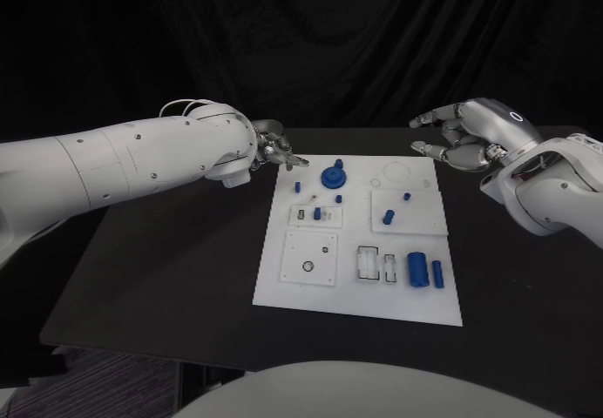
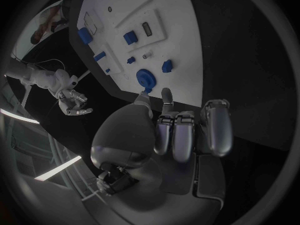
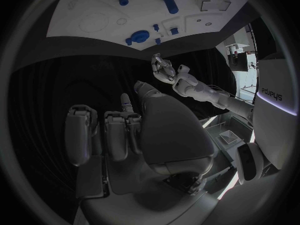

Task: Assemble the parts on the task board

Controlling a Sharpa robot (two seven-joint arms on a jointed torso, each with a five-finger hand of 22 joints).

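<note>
The white rectangular task board (image 1: 427, 306) lies in the middle of the black tabletop (image 1: 164, 287), its long axis running away from the robot, slightly skewed. Near its far edge stands a blue round gear-like part (image 1: 333, 178) with a short stub on top, upright. Small blue pegs (image 1: 296, 185) sit just beside it and on the raised white tiles further in. Two blue cylinders (image 1: 418, 268) lie flat side by side near the board's near right corner, their long axes parallel to the board's long side; another short blue cylinder (image 1: 389, 217) stands upright on the right-hand tile.

The left hand (image 1: 274, 153) hangs over the tabletop just off the board's far left corner, near the gear-like part; in the left wrist view its fingers (image 2: 184, 135) are curled in together with nothing visible in them. The right hand (image 1: 463, 135) is raised beyond the board's far right corner, apart from it, fingers (image 3: 119, 135) bent inward, holding nothing.
</note>
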